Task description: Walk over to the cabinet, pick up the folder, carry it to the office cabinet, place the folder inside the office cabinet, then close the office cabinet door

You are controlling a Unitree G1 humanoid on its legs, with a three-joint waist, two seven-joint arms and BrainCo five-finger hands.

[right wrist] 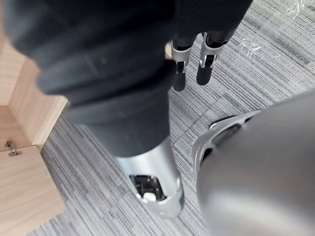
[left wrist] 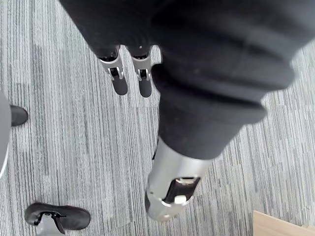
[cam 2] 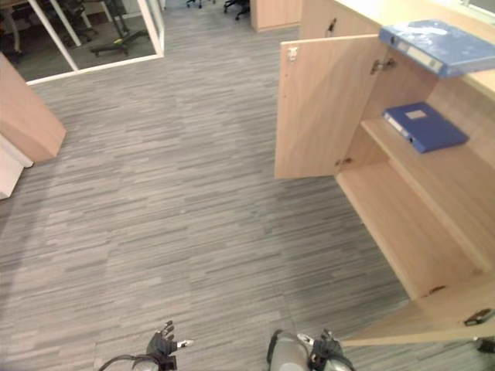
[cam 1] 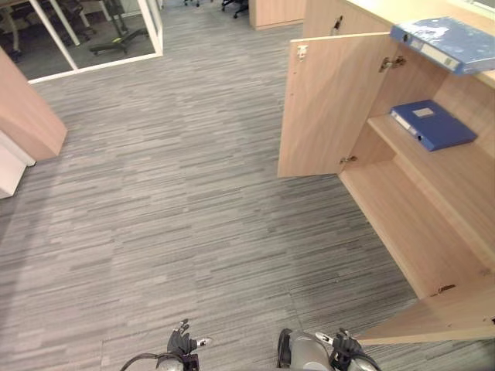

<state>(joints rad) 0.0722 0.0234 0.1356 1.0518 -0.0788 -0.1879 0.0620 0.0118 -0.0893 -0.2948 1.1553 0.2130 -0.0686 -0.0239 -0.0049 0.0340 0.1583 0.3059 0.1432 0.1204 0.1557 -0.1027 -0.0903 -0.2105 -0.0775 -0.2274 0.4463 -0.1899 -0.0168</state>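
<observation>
Near: left hand and right hand hung low over the carpet floor, fingers straight, empty | right: cabinet stood open, near door just beside right hand, far door jutting over the floor | blue folder lay on inner shelf | second blue folder on cabinet top | far left: glass partition

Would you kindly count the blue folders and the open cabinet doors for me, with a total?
Blue folders: 2, top folder and shelf folder
Open doors: 2, far door and near door
Total: 4
</observation>
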